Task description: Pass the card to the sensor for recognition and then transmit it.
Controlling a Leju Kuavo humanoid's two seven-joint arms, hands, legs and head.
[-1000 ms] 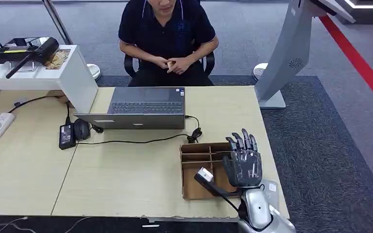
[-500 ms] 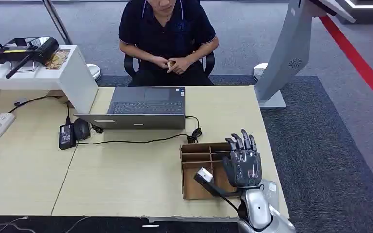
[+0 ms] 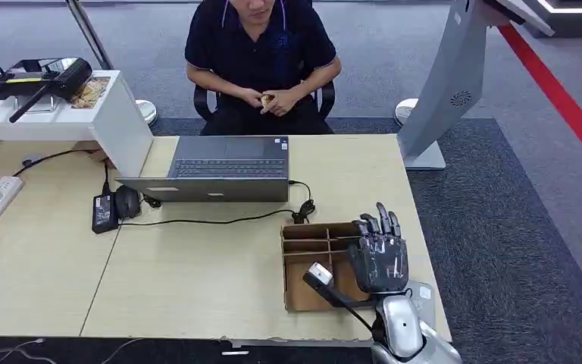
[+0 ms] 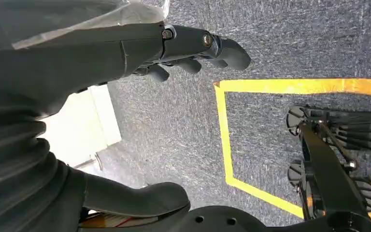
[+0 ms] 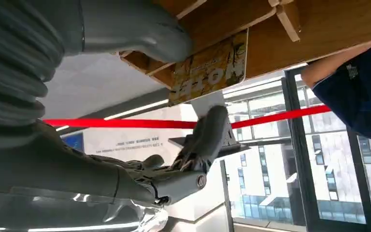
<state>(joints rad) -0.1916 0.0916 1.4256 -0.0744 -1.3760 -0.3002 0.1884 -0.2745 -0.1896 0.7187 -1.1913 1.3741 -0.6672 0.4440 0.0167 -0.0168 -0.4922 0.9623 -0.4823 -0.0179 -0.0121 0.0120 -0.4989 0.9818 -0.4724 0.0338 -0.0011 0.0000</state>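
Card [image 5: 207,67] stands in the wooden organizer [image 3: 303,262] at the desk's near right corner; my right hand [image 3: 379,254] hovers there, fingers spread, apparently gripping nothing. A shallow pinch could drop it.

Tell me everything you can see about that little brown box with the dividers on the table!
The brown box is a low open tray that looks like cardboard or thin wood, with thin dividers splitting it into compartments. It lies flat near the light table's front right corner, beside a black cable. The right robot hand is over its right side, fingers spread. The right wrist view shows a yellow printed card standing in one compartment, by the thumb.
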